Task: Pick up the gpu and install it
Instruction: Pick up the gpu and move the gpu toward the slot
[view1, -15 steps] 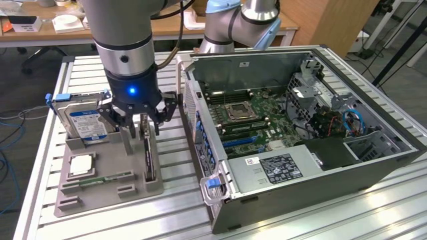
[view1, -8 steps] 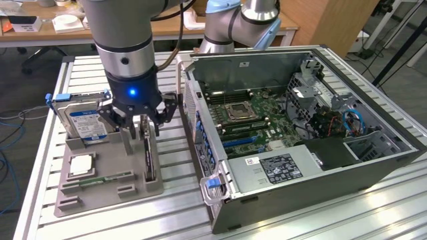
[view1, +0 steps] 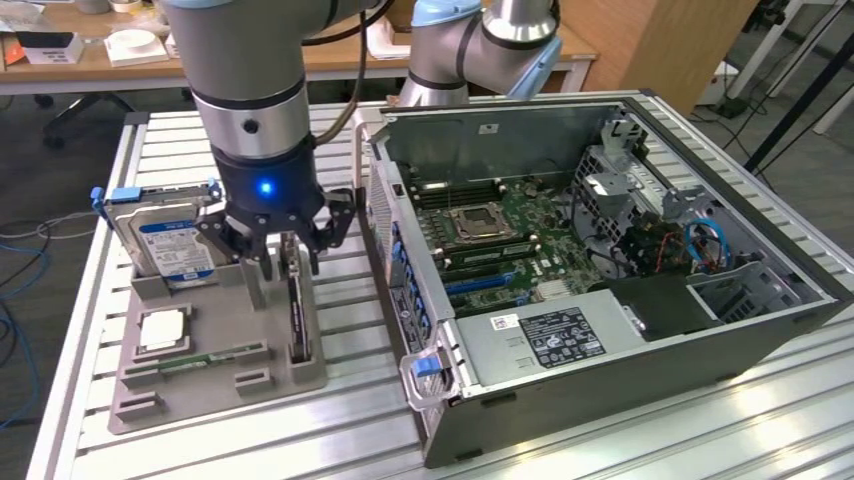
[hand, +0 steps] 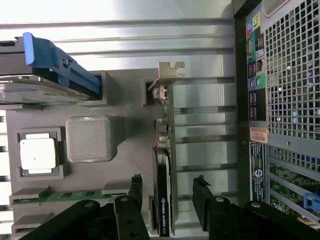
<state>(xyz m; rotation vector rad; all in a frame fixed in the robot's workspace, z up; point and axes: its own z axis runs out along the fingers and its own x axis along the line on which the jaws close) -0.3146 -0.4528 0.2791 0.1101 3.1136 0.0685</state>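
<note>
Gripper (view1: 296, 258) is being held low over the grey parts tray (view1: 280, 380), jaws spread wide; nothing is being clamped. The gpu (view1: 300, 318) is being kept on edge in a narrow slot of that tray, along the side nearest the computer case (view1: 601, 300).

Wrist view: the gpu (hand: 164, 170) is being straddled by the two black fingers (hand: 135, 192), one on each side of the card. A gap is showing on both sides, so no contact is being made, as far as can be judged from this angle. The metal end bracket (hand: 170, 72) is being carried at the end of the card far from the fingers.

Other parts in the tray: a hard drive (view1: 174, 248) with a blue label is being held upright at the exterior view's left of the gripper, and a processor (view1: 163, 328) and a green memory stick (view1: 214, 357) are lying nearer the tray's front.

The case is lying on its side with the panel off and the motherboard (view1: 507, 235) exposed, just beside the tray on the slatted metal table (view1: 667, 430).
</note>
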